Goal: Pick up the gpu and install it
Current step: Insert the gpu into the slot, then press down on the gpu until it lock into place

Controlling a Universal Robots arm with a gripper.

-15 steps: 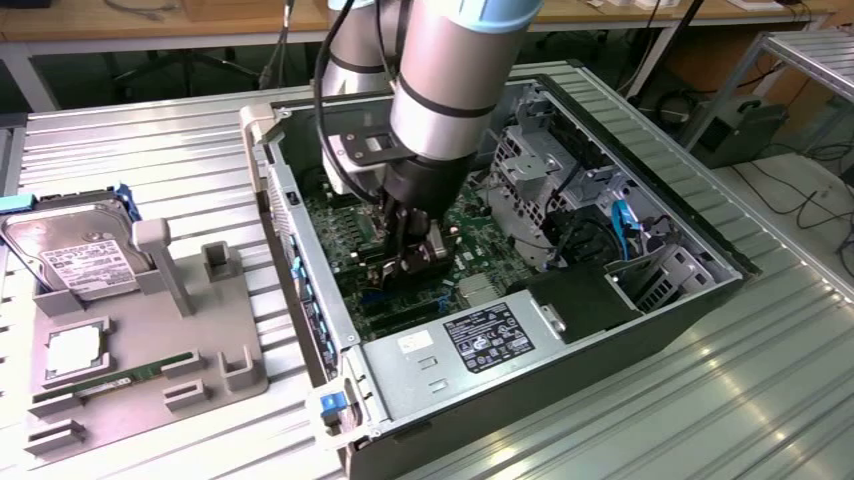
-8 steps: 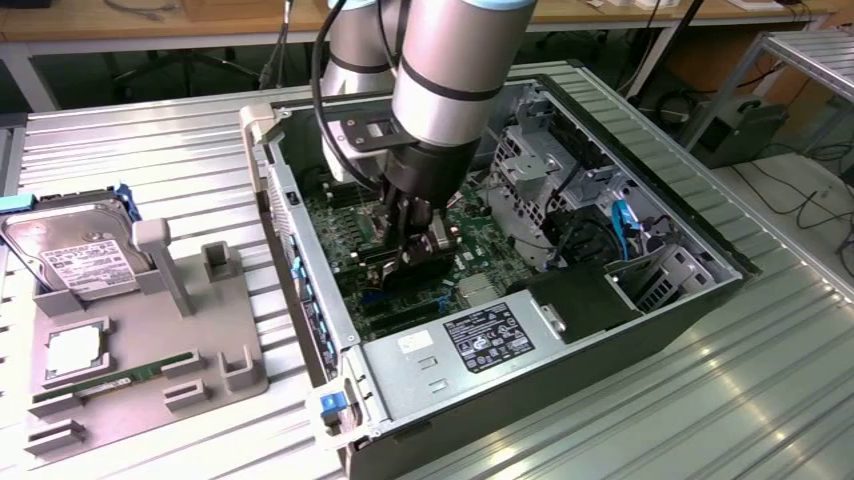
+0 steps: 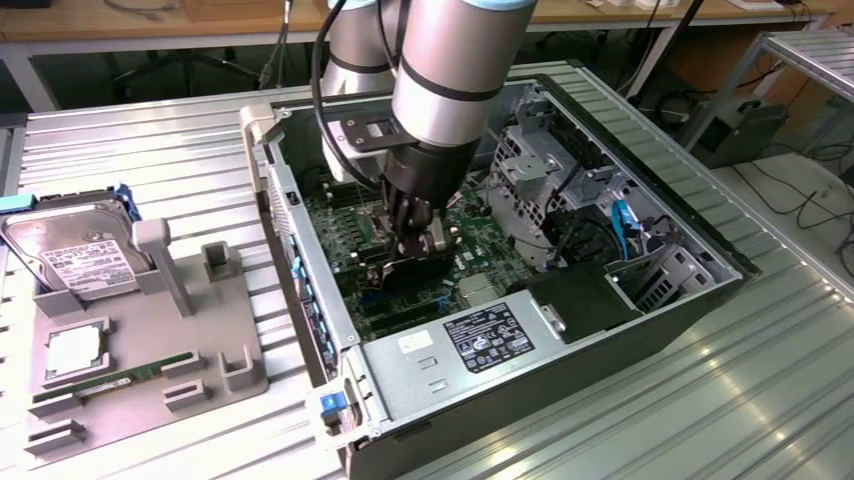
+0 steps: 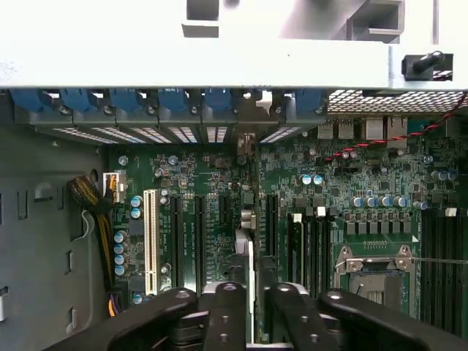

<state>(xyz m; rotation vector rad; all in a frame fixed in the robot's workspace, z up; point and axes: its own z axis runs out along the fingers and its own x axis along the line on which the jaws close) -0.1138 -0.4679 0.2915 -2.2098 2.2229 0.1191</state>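
Dark gpu (image 4: 248, 274): I am holding it edge-on over the motherboard (image 4: 365, 190) slots.
End effector (image 4: 250, 303): clenching the card.
Risk: misalignment jamming its connector.

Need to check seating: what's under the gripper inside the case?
Under the gripper, the gpu stands edge-on over green motherboard slots; its lower edge and slot contact are hidden.

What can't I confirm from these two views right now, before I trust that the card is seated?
- Card bottom edge and its slot: wrist view, hidden behind the gripper fingers.
- Card in the exterior view: blocked by the arm and gripper deep inside the computer case.
- Bracket end against the case's rear slots: wrist view, the bracket can't be made out.
- Empty processor socket: bottom edge cut off behind the gripper.
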